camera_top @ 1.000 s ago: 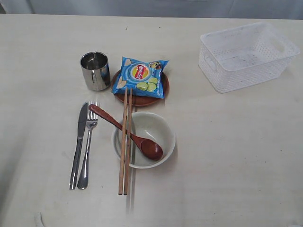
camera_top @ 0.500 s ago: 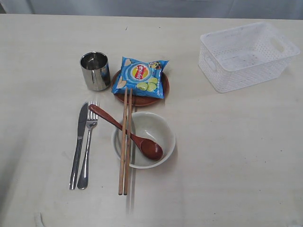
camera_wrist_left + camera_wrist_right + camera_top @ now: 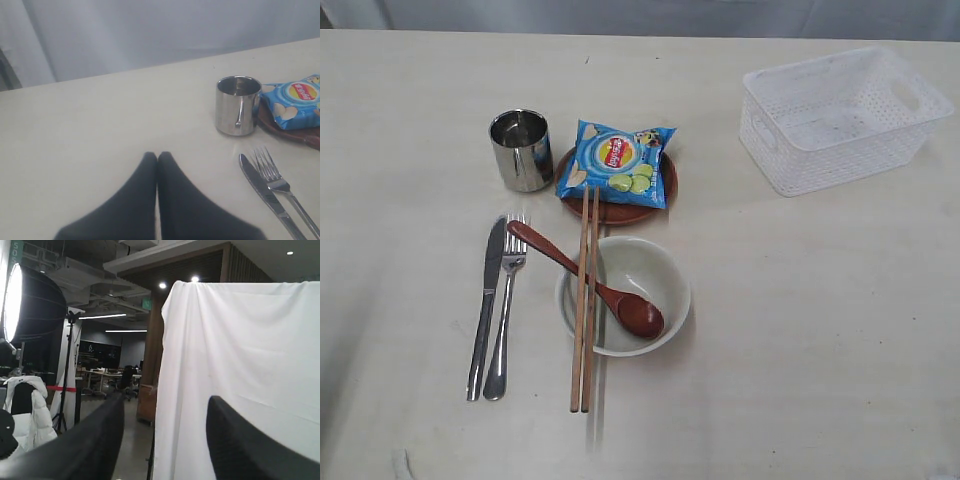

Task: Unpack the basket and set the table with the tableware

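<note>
The white basket (image 3: 842, 118) stands empty at the back right of the table (image 3: 800, 330). A steel cup (image 3: 521, 150) sits beside a brown plate (image 3: 660, 185). Knife (image 3: 486, 300) and fork (image 3: 506, 300) lie side by side. The off-white bowl (image 3: 650, 275) holds the wooden spoon (image 3: 590, 282), and chopsticks (image 3: 584, 300) lie across its rim. My left gripper (image 3: 157, 156) is shut and empty, well above bare table near the cup (image 3: 237, 105) and knife (image 3: 265, 192). My right gripper (image 3: 165, 405) is open, empty, pointing away from the table. Neither gripper shows in the exterior view.
A blue chip bag (image 3: 617, 160) lies on the plate; its corner (image 3: 295, 100) shows in the left wrist view. A white curtain (image 3: 250, 355) and studio gear fill the right wrist view.
</note>
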